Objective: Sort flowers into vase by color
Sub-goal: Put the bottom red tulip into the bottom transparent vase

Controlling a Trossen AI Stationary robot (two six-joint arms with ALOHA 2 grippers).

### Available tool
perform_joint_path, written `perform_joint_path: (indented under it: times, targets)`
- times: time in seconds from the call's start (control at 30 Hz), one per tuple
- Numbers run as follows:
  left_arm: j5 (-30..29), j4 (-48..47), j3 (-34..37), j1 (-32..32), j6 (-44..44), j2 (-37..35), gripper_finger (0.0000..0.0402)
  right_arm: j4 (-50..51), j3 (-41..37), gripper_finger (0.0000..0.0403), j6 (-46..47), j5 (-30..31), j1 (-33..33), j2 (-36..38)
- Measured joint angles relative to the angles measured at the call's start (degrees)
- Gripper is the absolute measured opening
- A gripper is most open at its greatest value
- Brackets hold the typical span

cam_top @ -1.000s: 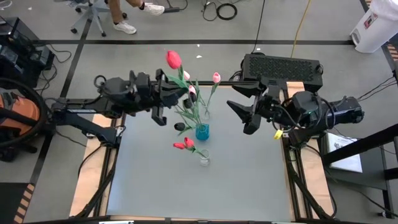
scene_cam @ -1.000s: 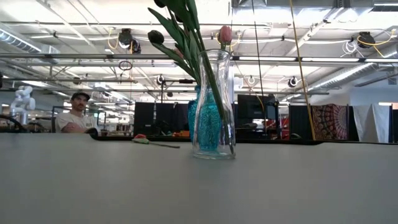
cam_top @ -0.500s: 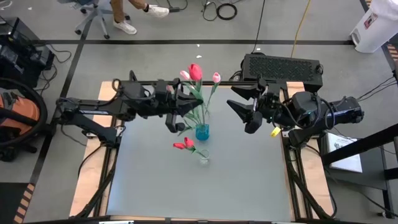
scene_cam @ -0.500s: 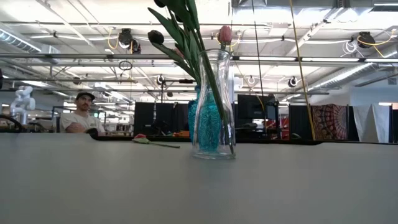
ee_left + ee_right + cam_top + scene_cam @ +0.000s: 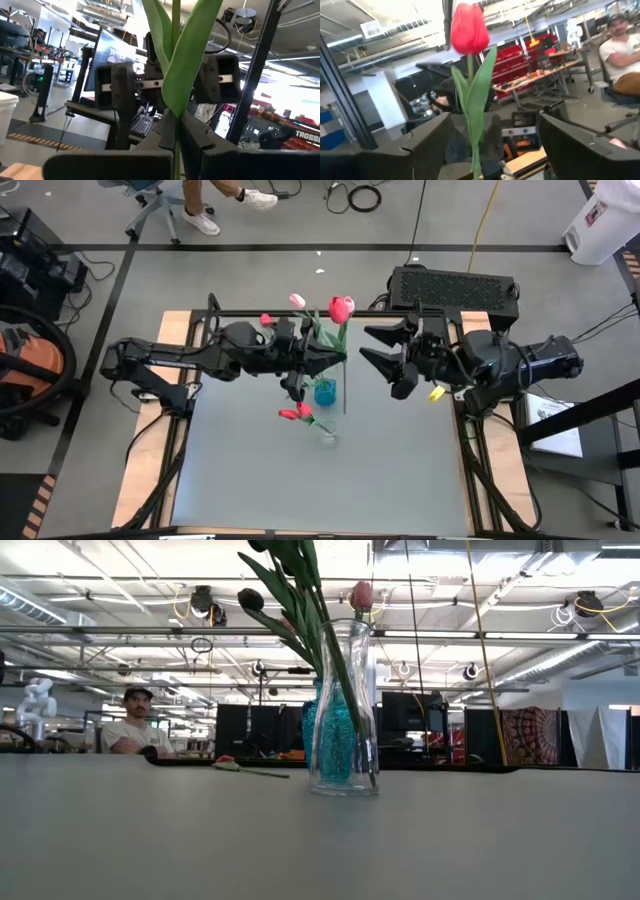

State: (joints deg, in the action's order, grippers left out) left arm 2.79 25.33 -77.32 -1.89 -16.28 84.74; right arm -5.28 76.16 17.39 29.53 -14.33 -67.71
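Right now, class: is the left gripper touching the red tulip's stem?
Touching. In the left wrist view the left gripper is shut on the red tulip, its stem pinched between the fingers.

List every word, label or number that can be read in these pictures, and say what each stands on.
"TROSS", cut off at the picture's edge: on a red banner in the room behind, left wrist view.
Label on the white container, high view: too small to read.
Printed sheet beside the table, high view: too small to read.
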Motion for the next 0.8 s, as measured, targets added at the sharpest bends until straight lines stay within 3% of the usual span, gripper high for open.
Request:
perform_joint_path:
  times: [0.17, 0.8]
  targets:
    - [0.41, -0.33, 0.0, 0.0, -1.41, 0.54, 0.001, -0.43, 0.0, 0.0293, 2.08, -4.22, 0.0, -2.63]
    - [0.45, -2.39, 0.0, 0.0, -2.88, 0.43, 0.001, -6.04, -0.02, 0.0293, 1.19, -4.21, 0.48, -6.3]
